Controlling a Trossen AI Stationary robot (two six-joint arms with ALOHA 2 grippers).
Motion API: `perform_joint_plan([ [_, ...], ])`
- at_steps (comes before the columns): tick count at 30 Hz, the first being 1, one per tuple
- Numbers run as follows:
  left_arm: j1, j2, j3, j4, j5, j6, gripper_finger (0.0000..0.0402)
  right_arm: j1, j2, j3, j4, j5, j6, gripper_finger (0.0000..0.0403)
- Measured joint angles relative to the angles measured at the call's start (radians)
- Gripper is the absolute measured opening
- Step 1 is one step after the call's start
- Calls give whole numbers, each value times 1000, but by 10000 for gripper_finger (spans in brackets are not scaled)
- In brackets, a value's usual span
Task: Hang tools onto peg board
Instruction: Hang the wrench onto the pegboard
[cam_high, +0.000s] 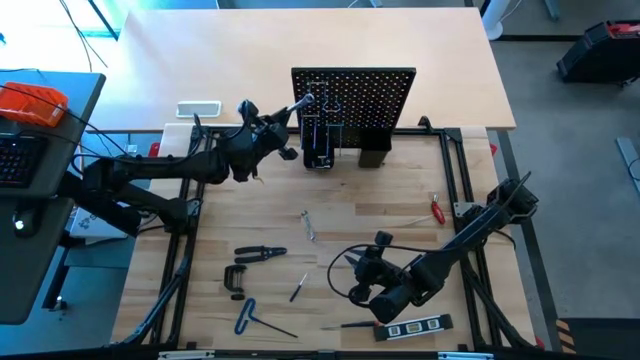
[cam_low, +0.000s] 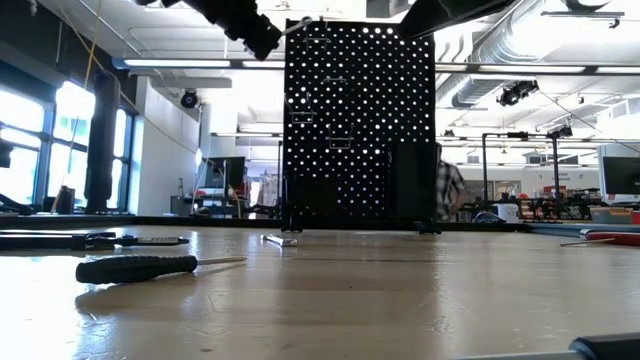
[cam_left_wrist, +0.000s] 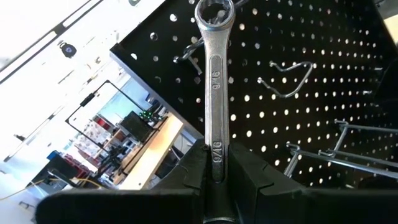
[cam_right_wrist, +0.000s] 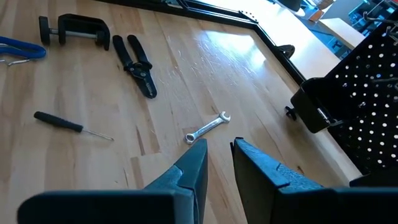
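The black peg board (cam_high: 355, 95) stands upright at the table's far middle. My left gripper (cam_high: 288, 118) is level at the board's upper left corner, shut on a silver wrench (cam_left_wrist: 214, 93). Wire hooks (cam_left_wrist: 286, 81) stick out of the board beside the wrench. My right gripper (cam_right_wrist: 219, 149) hovers open over the near middle of the table and holds nothing. Flat on the table lie black pliers (cam_high: 260, 253), a C-clamp (cam_high: 235, 280), a blue hex key (cam_high: 247, 315), a small wrench (cam_right_wrist: 208, 127), small screwdrivers (cam_high: 298, 288) and a level (cam_high: 415, 327). My left gripper pinches the wrench's shaft near its lower end (cam_left_wrist: 216, 163) between its two fingers (cam_left_wrist: 189, 177). The fingers come level from the table's left, and the wrench runs along them and sticks out past their tips. The ring end (cam_left_wrist: 214, 15) is free, close to the board's top left holes, clear of the table.
Black holder boxes (cam_high: 373, 150) sit at the peg board's foot. A white tray (cam_high: 198, 108) lies beyond the table frame at the far left. A red-handled screwdriver (cam_high: 437, 210) lies at the right. Bare wood stretches between the board and the scattered tools.
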Motion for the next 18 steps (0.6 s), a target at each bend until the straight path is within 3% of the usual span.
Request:
perform_joint_plan([
  [18,61,31,0,3,54,-3,33,0,0,0,4,0,8,71],
])
